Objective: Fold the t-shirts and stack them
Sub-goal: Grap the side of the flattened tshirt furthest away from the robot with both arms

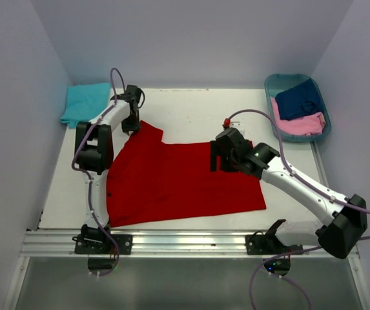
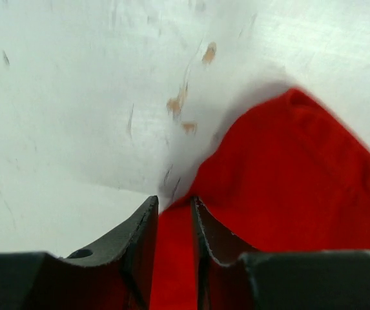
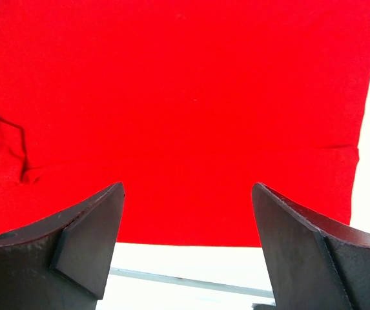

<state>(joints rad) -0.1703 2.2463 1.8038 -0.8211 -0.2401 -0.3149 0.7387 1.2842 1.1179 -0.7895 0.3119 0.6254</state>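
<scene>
i'm watching the table (image 1: 191, 106) carrying the big red t-shirt (image 1: 172, 181), lying spread flat mid-table; the teal basket (image 1: 274, 84) at far right is holding the navy tee (image 1: 299, 100) and pink tee (image 1: 301, 124), and the turquoise tee (image 1: 84, 103) is sitting far left. my right gripper (image 3: 188, 186) is hovering over the red cloth, fingers wide apart; my left gripper (image 2: 174, 201) is sitting at its far left corner, fingers narrowly apart, red showing between, and i'm unable to tell if it's pinching

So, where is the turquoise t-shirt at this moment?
In the top view, the turquoise t-shirt lies in the far left corner of the table, just left of the left hand and apart from the red t-shirt spread in the middle.
</scene>
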